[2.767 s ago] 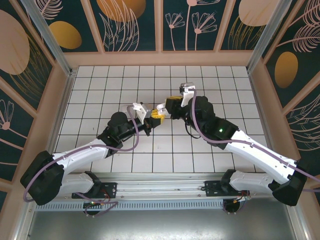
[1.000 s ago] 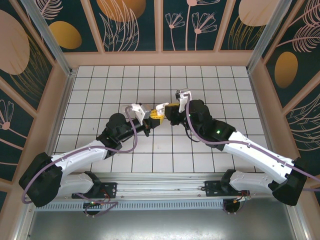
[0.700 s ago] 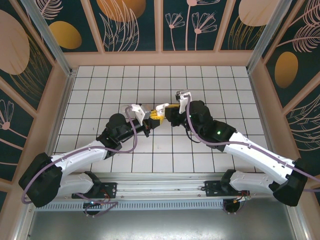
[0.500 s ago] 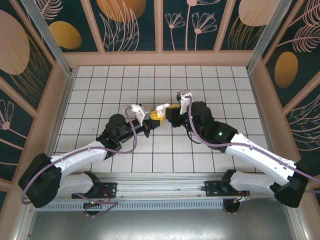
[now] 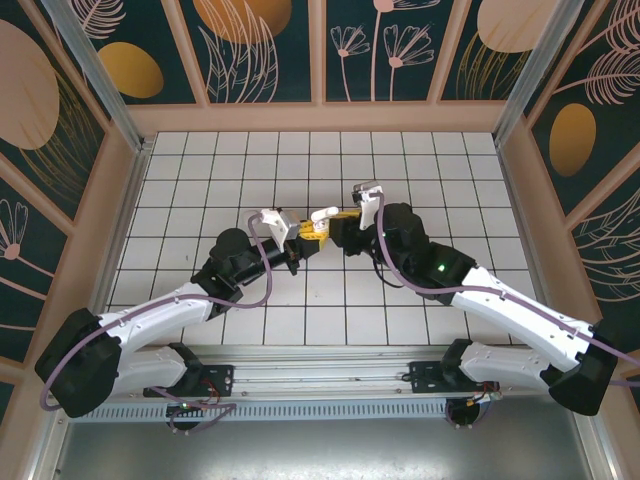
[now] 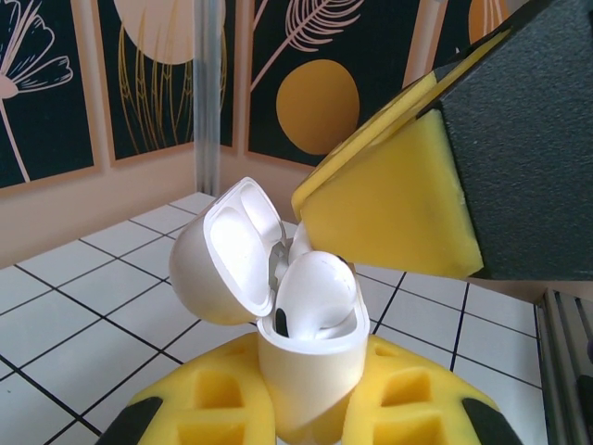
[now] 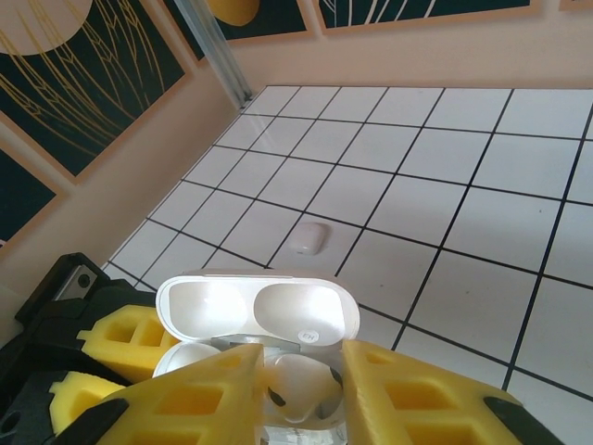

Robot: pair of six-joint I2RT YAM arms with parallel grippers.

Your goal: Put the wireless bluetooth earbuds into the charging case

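Note:
My left gripper (image 6: 310,400) is shut on the white charging case (image 6: 310,371) and holds it upright above the tiles, its lid (image 6: 232,250) hinged open. One white earbud (image 6: 315,292) sits in the near slot. From above, my right gripper (image 7: 301,371) straddles that earbud (image 7: 304,382), open, with a slim gap at its right finger. Another white rounded shape (image 7: 190,357) lies in the neighbouring slot. From the top view the two grippers meet at the case (image 5: 319,224) in mid-floor, the left gripper (image 5: 306,238) on one side and the right gripper (image 5: 338,222) on the other.
A small white rounded piece (image 7: 308,237) lies on a tile beyond the case; what it is I cannot tell. Tan side walls (image 7: 139,176) and a metal corner post (image 7: 215,51) bound the tiled floor (image 5: 420,170).
The right gripper's jaws have spread slightly around the earbud in the case. Both arms have stayed almost in place, and the left still holds the case.

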